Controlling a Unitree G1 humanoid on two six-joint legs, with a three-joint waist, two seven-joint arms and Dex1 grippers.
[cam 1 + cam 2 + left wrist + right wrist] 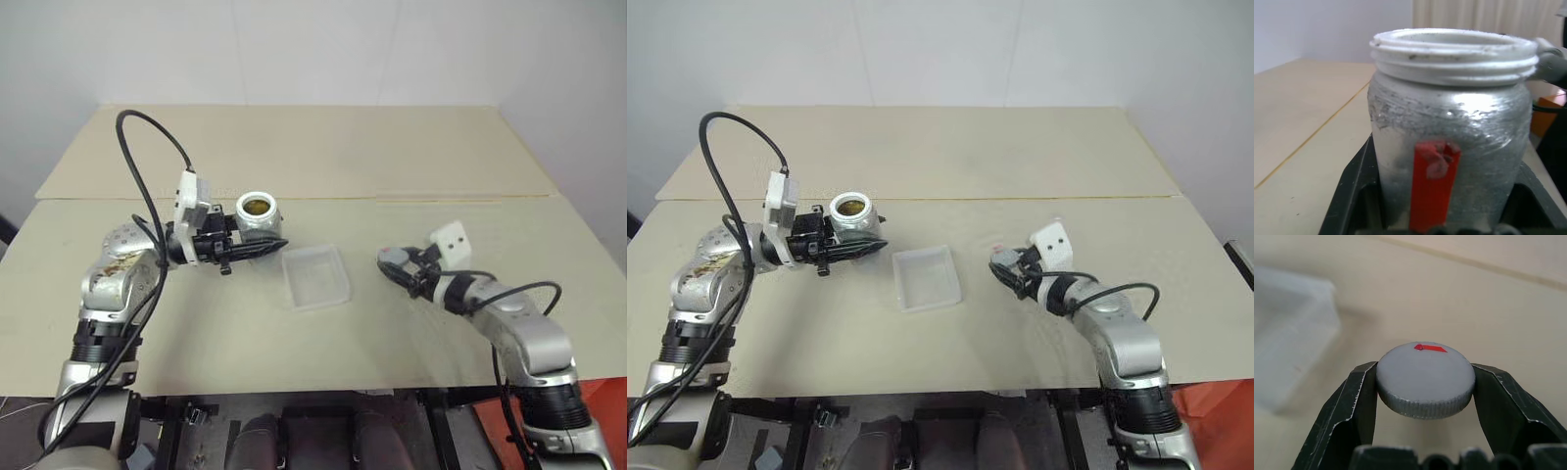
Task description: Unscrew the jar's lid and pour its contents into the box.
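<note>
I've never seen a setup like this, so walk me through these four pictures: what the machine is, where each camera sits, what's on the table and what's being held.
This is a humanoid robot with two arms, each ending in a two-fingered black gripper. Two pictures come from cameras on its head, looking down over a beige table; the other two come from a camera on each wrist, looking along that gripper's fingers.

The left gripper is shut on an open silvery jar, held upright, with brownish-yellow contents inside. The left wrist view shows its threaded rim and red label up close. The right gripper is shut on the grey lid, already unscrewed, with a small red mark on top. Between the arms, a shallow translucent box lies on the table.
</note>
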